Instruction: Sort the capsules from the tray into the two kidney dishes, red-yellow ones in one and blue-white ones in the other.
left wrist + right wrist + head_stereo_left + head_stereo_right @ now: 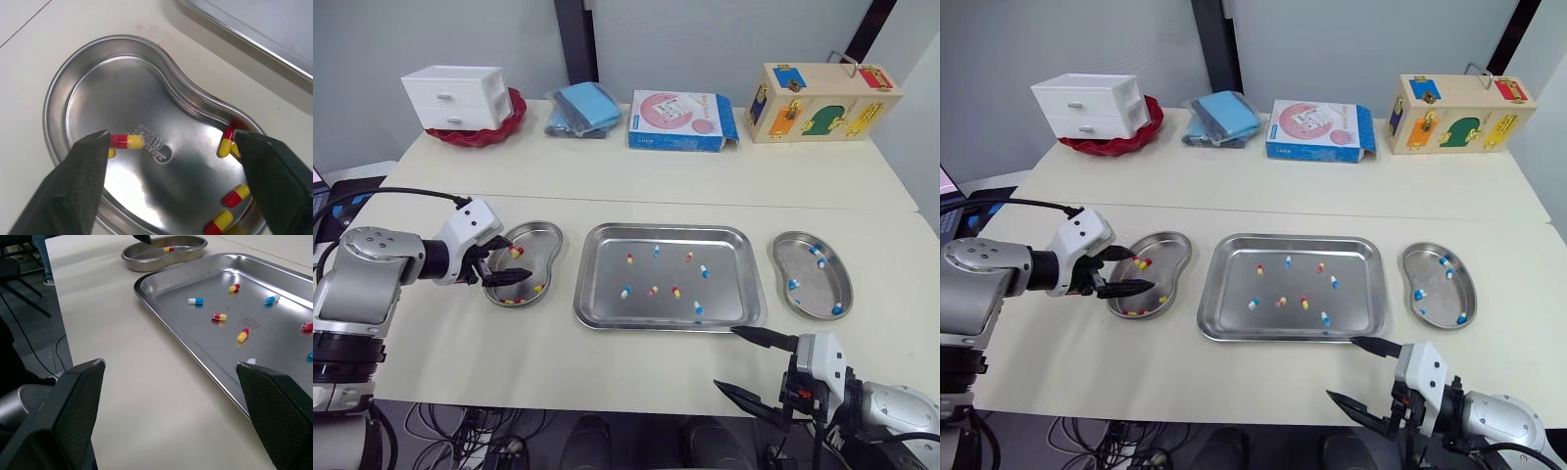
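A steel tray is sitting in the middle of the bench, with a kidney dish on each side of it. Red-yellow capsules and blue-white capsules are lying scattered and mostly apart on the tray's floor.

The left gripper is hovering over the left kidney dish with its two black fingers spread apart. In the left wrist view a single red-yellow capsule is showing right at the tip of one finger; whether it is touching that finger or lying on the dish floor cannot be told. Several more red-yellow ones are lying along the dish's wall by the other finger.

The right kidney dish is holding several blue-white ones, spread along its length.

The right gripper is hanging at the near edge of the bench, just near of the tray's near right corner, its fingers wide apart with nothing between them.

Along the far side of the bench are standing a white drawer unit in a red bowl, a blue bundle, a flat carton and a wooden latch box.
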